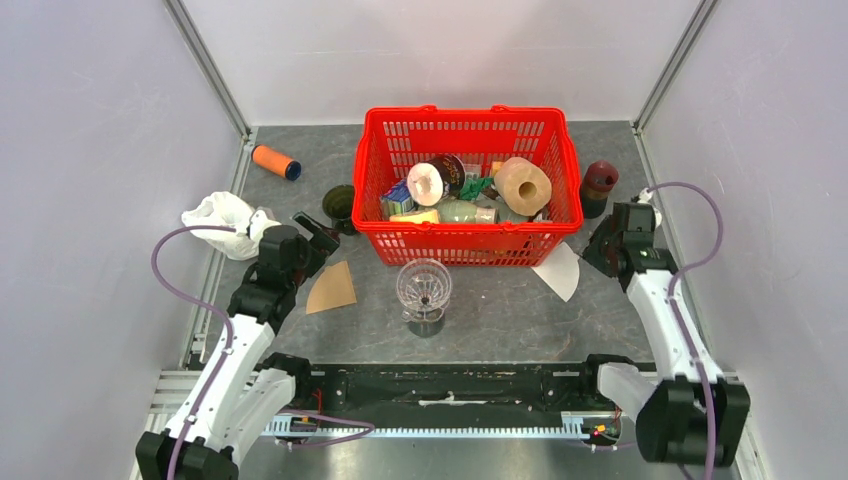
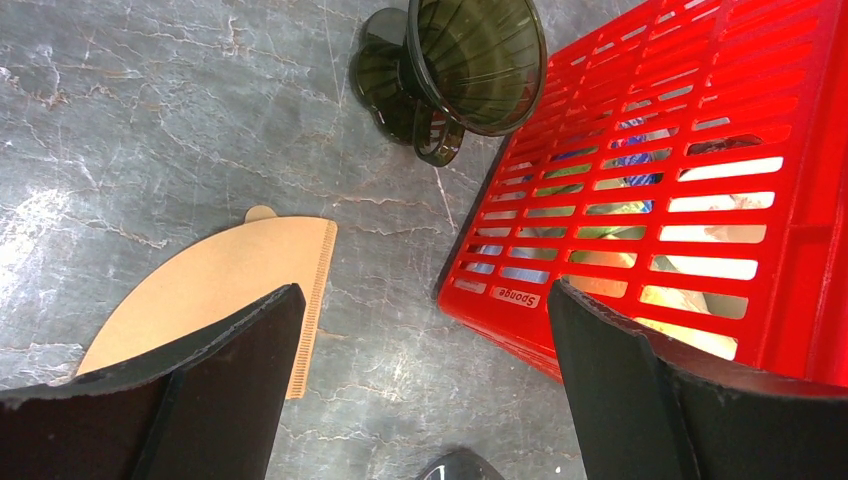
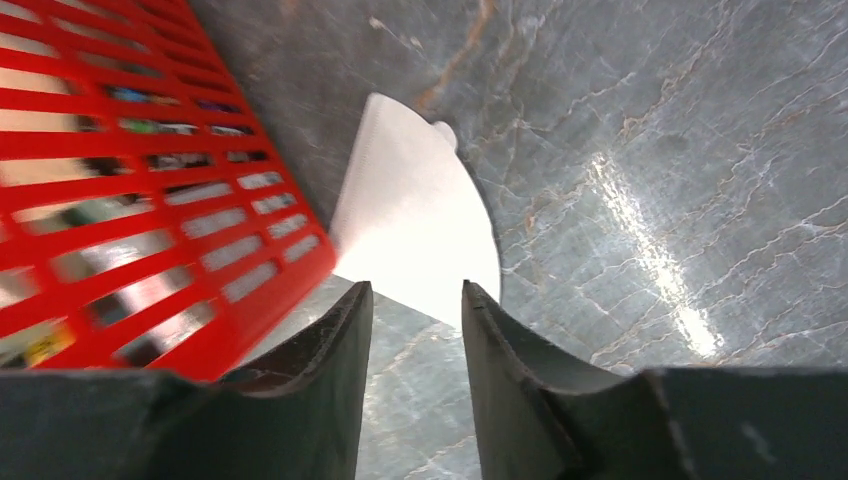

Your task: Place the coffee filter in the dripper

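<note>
A brown coffee filter (image 1: 330, 288) lay flat on the desk (image 1: 500, 330), near the front left corner of the red basket (image 1: 470, 246) and to the left of a clear glass dripper (image 1: 424, 285). The glass dripper stood upright just in front of the basket's near wall, apart from the filter. A second dripper, dark green (image 1: 340, 207), stood just beside the left wall of the basket, further back.

The left gripper (image 2: 420, 400) was wide open and held nothing. In the left wrist view one of its fingers (image 2: 200, 390) covered the lower edge of the brown filter, and the other finger was in front of the basket wall. I cannot tell from the pictures if the finger touched the paper.

A white coffee filter (image 3: 415, 215) lay on the desk at the near right corner of the basket, with one edge very close to the red wall. The right gripper (image 3: 415, 335) pointed at this filter. Its fingers left only a narrow gap, the grey desk showed between them, and nothing was pinched there.

Inside the basket there were several mixed things, among them two paper rolls. An orange cylinder (image 1: 276, 162) lay at the far left of the desk, a white crumpled cloth (image 1: 220, 215) lay at the left edge, and a dark red container (image 1: 600, 185) stood to the right of the basket.
</note>
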`<state>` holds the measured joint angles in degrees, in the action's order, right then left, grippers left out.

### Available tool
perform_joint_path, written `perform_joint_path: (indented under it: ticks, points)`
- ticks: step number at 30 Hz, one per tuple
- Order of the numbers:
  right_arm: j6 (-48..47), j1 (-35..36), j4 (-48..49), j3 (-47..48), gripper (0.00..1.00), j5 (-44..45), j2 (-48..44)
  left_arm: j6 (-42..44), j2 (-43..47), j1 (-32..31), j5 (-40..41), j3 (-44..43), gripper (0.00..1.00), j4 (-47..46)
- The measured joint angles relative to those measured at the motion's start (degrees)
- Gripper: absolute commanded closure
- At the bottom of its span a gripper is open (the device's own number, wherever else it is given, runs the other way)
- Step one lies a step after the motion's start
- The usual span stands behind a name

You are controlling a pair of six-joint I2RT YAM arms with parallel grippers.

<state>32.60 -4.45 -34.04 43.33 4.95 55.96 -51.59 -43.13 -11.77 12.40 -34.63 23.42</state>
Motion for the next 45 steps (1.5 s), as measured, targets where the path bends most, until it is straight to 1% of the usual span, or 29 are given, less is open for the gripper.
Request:
perform_joint_path:
  ticks: [5, 9, 12, 16, 21, 23, 26, 30, 35, 38, 41, 43, 45]
  points:
    - [-0.15, 0.07, 0.63, 0.00, 0.33, -0.42, 12.28, 0.00, -0.61, 0.00, -0.09, 0.02, 0.02, 0.04]
    - [-0.31, 0.11, 1.07, 1.05, 0.26, -0.44, 20.96, 0.00, -0.61, 0.00, -0.04, 0.02, 0.02, 0.04]
    - [-0.20, 0.11, 1.75, 2.78, 0.25, -0.61, 26.23, 0.00, -0.48, 0.00, 0.00, 0.09, 0.02, 0.09]
    - [0.55, 0.63, 2.86, 3.78, 0.26, -0.13, 30.47, 0.00, -0.15, 0.00, 0.59, 0.13, 0.02, 0.13]
    - [1.99, 3.17, 1.90, 6.36, 0.28, 3.30, 33.94, 0.02, 0.04, 0.00, 0.94, 0.20, 0.02, 0.31]
    - [2.93, 3.17, 0.66, 7.45, 0.29, 5.20, 35.15, 0.02, 0.20, 0.00, 1.05, 0.20, 0.02, 0.42]
    - [4.09, 3.17, -0.24, 8.46, 0.34, 6.36, 36.20, 0.02, 0.63, 0.00, 1.22, 0.20, 0.02, 0.57]
    - [5.55, 3.15, -0.15, 8.48, 0.43, 6.97, 36.28, 0.02, 1.51, 0.00, 2.03, 0.20, 0.02, 0.83]
    - [6.43, 3.15, 0.02, 8.68, 0.61, 7.08, 36.54, 0.02, 2.03, 0.00, 2.60, 0.22, 0.02, 0.92]
    - [6.51, 3.15, 0.42, 8.68, 0.75, 7.04, 36.57, 0.02, 2.25, 0.00, 2.62, 0.22, 0.02, 0.94]
    - [6.27, 3.15, 0.61, 8.68, 0.82, 6.93, 36.41, 0.02, 2.51, 0.00, 2.62, 0.20, 0.02, 0.94]
    - [5.73, 3.15, 0.07, 8.61, 0.91, 7.10, 35.95, 0.02, 2.69, 0.00, 2.64, 0.22, 0.02, 0.96]
    - [5.01, 3.17, -1.38, 8.55, 0.96, 7.39, 34.62, 0.02, 2.84, 0.00, 2.67, 0.22, 0.02, 0.96]
